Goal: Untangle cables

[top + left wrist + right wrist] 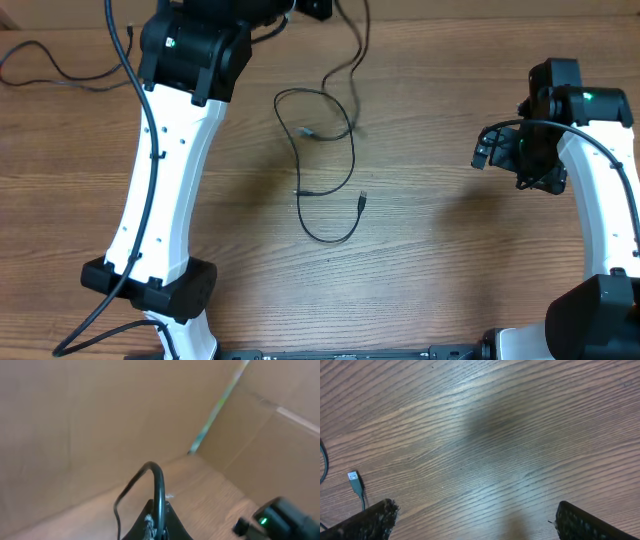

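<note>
Okay, your black cable (352,150) lies mid-surface (450,290) in loose loops. A separate cable runs up to the far edge, a rounded loop sits to its left, and a U-shaped bend nearer you ends in a USB plug (361,201) lying flat on the wood. There's a small pale spot where the strands meet at the loop; you can't tell whether they're knotted there.

Your left claw (156,515) is clenched on the separate cable (159,480), which arches up out of the tips, raised off the wood.

Your right claw (477,522) is released, fingers (370,520) spread wide over bare wood. From overhead it (484,152) sits well apart from the loops, off to the right. The plug (354,480) shows at the left edge of the right wrist view, just beside one finger and not touching it.
</note>
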Motion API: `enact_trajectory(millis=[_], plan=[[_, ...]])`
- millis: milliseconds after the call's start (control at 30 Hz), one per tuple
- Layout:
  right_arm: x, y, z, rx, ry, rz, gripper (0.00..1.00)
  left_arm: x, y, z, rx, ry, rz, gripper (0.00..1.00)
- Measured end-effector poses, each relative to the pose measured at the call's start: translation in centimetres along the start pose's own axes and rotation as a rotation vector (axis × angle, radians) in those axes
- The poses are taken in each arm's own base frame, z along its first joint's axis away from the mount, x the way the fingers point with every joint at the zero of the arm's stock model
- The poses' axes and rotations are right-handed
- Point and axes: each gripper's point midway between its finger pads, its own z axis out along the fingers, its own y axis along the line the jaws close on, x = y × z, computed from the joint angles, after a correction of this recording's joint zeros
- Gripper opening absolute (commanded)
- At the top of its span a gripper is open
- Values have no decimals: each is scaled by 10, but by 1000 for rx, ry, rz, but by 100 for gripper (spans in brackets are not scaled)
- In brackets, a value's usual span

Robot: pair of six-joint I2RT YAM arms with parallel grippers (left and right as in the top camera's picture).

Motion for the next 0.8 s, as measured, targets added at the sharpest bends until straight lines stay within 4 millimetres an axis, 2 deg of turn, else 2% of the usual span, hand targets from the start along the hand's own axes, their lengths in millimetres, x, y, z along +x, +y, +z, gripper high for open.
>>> enact_trajectory(millis=[133, 200, 267, 367, 400, 467, 600, 667, 800], plan=[[0, 0, 0, 0, 1, 1, 100, -28, -16, -17, 46, -93, 13, 4], [0, 0, 0, 0, 1, 0, 100, -34, -15, -25, 39, -106, 6, 4], [0, 0, 0, 0, 0, 0, 100, -41, 1, -42, -25, -121, -26, 4], [0, 0, 0, 0, 1, 0, 100, -56, 48, -83, -201, -168, -76, 4], [0, 0, 0, 0, 1, 0, 100, -60, 57, -94, -234, -185, -86, 4], [0, 0, 0, 0, 0, 1, 100, -73, 87, -138, -355, -246, -142, 4], [0, 0, 0, 0, 0, 0, 100, -88, 112, -191, -429, -328, -220, 4], [0, 0, 0, 0, 1, 0, 100, -87, 125, -207, -458, -342, -271, 4], [0, 0, 0, 0, 0, 0, 100, -54, 147, -217, -550, -280, -468, 4]])
